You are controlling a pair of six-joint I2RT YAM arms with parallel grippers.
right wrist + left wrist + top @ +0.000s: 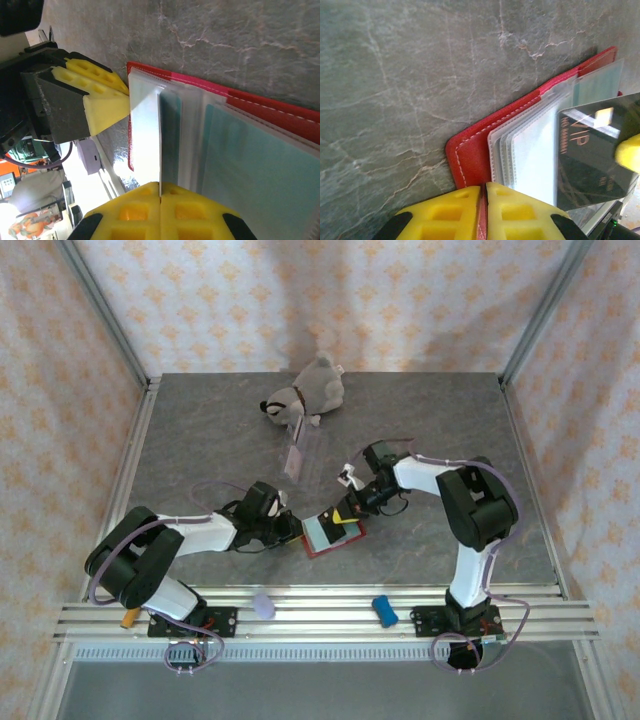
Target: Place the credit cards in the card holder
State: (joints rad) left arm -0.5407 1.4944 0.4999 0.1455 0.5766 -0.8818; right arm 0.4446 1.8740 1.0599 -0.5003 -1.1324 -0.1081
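The card holder [335, 535] lies open on the table [200, 440], with a teal tint to its clear pockets. The left gripper [483, 192] is clamped on the holder's red left edge. The right gripper [160, 186] is pinched on a black card [592, 160] held over the holder's pockets. Bare table surrounds the holder; a stuffed toy [305, 395] and a clear case [295, 455] sit well beyond its far side. The left wrist view shows the black card's printed face, while the right wrist view shows it edge-on.
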